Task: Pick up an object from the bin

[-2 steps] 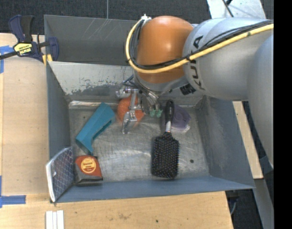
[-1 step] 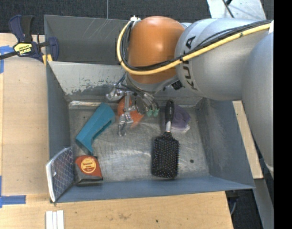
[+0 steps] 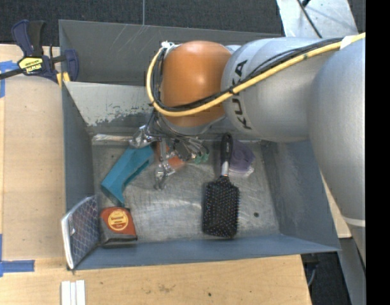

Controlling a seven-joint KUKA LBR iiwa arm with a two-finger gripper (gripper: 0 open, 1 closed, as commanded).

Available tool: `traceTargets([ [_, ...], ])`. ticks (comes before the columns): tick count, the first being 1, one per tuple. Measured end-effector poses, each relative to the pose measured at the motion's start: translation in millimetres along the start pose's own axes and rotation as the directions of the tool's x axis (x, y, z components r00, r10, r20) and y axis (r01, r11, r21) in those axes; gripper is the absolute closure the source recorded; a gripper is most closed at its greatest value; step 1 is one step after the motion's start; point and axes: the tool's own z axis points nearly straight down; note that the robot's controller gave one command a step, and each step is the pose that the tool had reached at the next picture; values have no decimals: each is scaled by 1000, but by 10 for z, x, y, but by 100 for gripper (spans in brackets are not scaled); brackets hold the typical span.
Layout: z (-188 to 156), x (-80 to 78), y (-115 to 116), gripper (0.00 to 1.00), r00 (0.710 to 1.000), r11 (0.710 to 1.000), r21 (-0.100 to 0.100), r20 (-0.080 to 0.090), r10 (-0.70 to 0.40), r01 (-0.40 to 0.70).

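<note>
Poised with hand (image 3: 161, 170) low in grey metal bin (image 3: 79, 170), beside long teal plastic block (image 3: 125, 174); not yet lifting anything; cannot tell whether wide or narrow.

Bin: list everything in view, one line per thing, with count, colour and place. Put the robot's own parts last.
bin: one, grey metal, middle of the camera view
flat wedge-shaped thing: one, teal, left part of the floor, just left of the gripper
hairbrush: one, black, right of centre, handle pointing to the back wall
tape measure: one, orange and black, front left
mesh piece: one, silvery, leaning in the front left corner, beside the tape measure
soft thing: one, purple, at the back right, partly under the arm
small bit: one, orange-red, by the gripper, kind unclear
arm: one, silver with an orange cover, reaching in from the right
gripper: one, metal, low over the floor's back centre
</note>
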Motion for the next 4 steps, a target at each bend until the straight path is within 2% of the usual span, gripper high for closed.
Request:
traceTargets([
  [1, 546, -318, -18, 0, 998, 998, -2, 12, -62, 62],
  [2, 686, -412, -29, 0, 998, 998, -3, 10, -69, 69],
  [3, 552, -319, -26, 100, 998, 998, -1, 9, -69, 69],
  [4, 552, -319, -26, 100, 998, 998, -1, 9, -68, 69],
])
